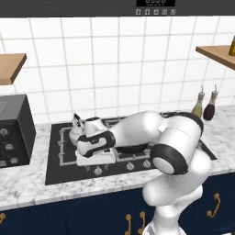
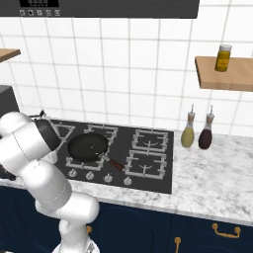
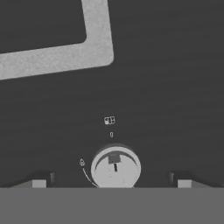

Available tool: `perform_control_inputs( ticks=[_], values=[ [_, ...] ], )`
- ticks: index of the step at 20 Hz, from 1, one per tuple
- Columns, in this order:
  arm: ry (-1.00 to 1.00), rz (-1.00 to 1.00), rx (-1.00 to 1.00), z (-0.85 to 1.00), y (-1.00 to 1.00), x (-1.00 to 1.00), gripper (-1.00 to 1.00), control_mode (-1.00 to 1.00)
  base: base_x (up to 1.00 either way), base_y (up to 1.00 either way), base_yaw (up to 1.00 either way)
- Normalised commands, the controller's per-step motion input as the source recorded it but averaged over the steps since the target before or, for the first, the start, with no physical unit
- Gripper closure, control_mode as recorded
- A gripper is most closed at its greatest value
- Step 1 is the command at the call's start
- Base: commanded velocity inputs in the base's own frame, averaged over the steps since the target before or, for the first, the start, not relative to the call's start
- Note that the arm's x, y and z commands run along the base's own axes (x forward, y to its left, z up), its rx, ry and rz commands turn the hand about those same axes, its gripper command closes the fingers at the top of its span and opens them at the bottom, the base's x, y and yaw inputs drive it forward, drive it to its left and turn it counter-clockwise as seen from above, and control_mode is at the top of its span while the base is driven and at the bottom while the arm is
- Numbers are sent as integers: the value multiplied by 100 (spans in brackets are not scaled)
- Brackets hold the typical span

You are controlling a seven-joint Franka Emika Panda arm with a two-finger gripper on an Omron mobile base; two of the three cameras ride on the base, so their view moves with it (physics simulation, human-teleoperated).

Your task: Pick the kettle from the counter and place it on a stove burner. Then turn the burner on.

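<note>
Kettle sits on the back-left grate while the released pincer straddles a knob.

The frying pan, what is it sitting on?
The black frying pan sits on a light grey grate of the cooktop. The burner beneath it is covered by the pan, so it cannot be seen.
</note>
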Motion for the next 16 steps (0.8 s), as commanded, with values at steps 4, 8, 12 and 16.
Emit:
perform_control_inputs(
  ticks=[4, 8, 12, 16],
  values=[
    [2, 0, 0, -20, -2, 0, -100, -100, 0, 0, 0],
    [5, 0, 0, -24, 0, 0, -100, -100, 0, 0, 0],
    [3, 0, 0, -13, 0, -2, -100, -100, 0, 0, 0],
    [0, 0, 0, 0, 0, -3, 100, -100, 0, 0, 0]
  ],
)
